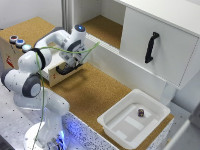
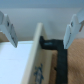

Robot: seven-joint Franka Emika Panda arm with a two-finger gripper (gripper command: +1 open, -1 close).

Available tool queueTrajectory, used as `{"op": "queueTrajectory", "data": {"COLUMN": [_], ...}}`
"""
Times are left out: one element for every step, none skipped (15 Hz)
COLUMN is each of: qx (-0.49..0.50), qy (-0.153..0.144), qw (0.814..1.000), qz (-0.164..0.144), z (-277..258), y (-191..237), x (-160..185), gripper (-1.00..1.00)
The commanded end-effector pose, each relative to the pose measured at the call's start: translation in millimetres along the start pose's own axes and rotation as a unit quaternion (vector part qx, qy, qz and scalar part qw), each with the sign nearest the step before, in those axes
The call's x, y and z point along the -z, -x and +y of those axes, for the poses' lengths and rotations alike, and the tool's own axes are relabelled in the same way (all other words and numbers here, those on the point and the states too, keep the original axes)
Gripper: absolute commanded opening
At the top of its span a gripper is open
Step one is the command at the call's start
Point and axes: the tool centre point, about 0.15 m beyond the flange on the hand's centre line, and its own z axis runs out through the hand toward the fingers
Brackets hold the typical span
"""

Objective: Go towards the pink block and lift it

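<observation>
No legible writing on wooden box (image 1: 64, 75)

Brown cork-like worktop (image 1: 90, 92) running across the middle, continuing into a recessed shelf (image 1: 102, 27) at the back. White cabinet (image 1: 160, 42) on the exterior view's right, fitted with a black handle (image 1: 151, 47) on its door. White wall panels (image 1: 22, 10) behind, evenly lit, without hard shadows. Grey perforated surface (image 1: 12, 125) at the lower left of the exterior view, possibly a metal mounting board, too blurred to confirm. Pale wall and cork surface again in the wrist view.
</observation>
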Motion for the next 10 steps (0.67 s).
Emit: {"op": "queueTrajectory", "data": {"qx": [0.148,0.185,0.233,0.269,0.307,0.339,0.377,0.411,0.449,0.479], "qy": [0.088,0.092,0.093,0.094,0.097,0.089,0.073,0.063,0.060,0.057], "qw": [0.981,0.974,0.963,0.953,0.940,0.929,0.914,0.899,0.880,0.863], "qz": [-0.092,-0.092,-0.096,-0.103,-0.113,-0.121,-0.129,-0.138,-0.146,-0.151], "z": [-93,-114,-136,-152,-165,-177,-190,-202,-214,-224], "y": [-54,-61,-67,-71,-73,-74,-74,-74,-71,-69], "x": [8,8,7,5,3,0,-3,-6,-11,-14], "gripper": [1.00,1.00,1.00,1.00,1.00,1.00,1.00,1.00,1.00,1.00]}}
